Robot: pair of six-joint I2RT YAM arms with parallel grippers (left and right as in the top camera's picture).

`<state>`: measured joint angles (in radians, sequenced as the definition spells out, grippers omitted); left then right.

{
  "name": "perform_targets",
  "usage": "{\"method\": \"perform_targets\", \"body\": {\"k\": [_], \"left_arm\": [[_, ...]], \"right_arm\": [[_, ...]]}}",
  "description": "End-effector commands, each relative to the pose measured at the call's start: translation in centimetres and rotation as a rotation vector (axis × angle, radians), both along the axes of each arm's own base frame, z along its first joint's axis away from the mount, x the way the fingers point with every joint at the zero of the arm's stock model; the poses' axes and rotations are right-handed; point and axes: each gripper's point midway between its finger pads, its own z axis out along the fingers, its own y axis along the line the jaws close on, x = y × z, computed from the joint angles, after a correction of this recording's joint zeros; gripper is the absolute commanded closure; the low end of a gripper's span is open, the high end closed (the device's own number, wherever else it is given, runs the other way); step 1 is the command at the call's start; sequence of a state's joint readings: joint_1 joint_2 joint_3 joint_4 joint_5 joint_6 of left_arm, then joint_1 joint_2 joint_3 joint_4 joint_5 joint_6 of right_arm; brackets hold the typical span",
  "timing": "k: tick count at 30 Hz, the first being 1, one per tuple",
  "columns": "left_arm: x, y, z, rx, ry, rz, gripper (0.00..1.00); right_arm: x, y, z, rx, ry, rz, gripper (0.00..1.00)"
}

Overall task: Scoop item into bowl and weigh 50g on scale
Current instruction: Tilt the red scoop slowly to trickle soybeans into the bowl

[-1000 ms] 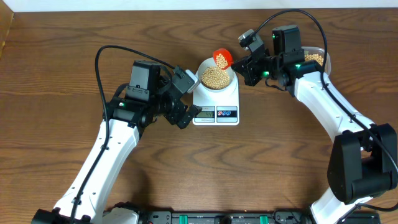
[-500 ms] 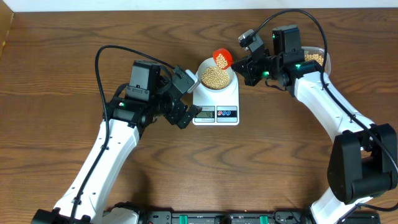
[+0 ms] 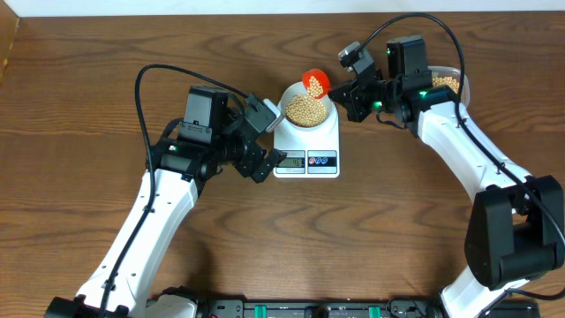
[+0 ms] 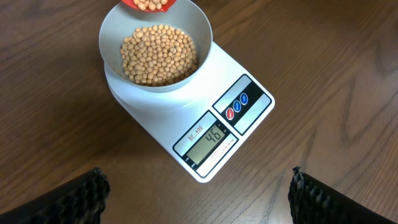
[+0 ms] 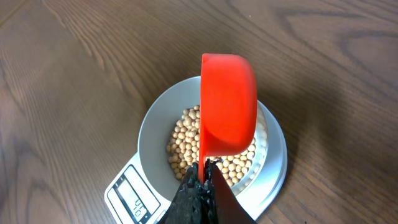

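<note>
The beans lay heaped in the bowl on the scale, its display reading 46. The right gripper, pinching the red scoop above the rim, probably needed only gentle tips; the left gripper stood spread, empty.

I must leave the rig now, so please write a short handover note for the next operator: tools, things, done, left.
Left tool: open, empty, above the table at the scale's left side.
Right tool: shut on the red scoop, held over the bowl's rim, beans in it.
Bowl of beans stands on the scale; display reads 46.
Done: most scooping. Left: add a few beans to reach 50.
</note>
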<state>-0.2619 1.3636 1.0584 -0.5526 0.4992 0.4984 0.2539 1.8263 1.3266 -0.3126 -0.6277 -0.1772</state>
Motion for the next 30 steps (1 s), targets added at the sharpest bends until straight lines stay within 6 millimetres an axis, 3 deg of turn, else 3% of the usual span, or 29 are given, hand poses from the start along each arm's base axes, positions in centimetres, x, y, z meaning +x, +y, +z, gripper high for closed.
{"method": "perform_targets", "body": {"k": [1, 30], "left_arm": [[-0.21, -0.05, -0.27, 0.002, 0.004, -0.011, 0.05], [-0.21, -0.05, -0.27, 0.002, 0.004, -0.011, 0.05]], "right_arm": [[-0.11, 0.12, -0.53, -0.024, -0.022, 0.032, 0.99], [-0.36, 0.07, -0.76, -0.099, -0.139, 0.145, 0.99]]}}
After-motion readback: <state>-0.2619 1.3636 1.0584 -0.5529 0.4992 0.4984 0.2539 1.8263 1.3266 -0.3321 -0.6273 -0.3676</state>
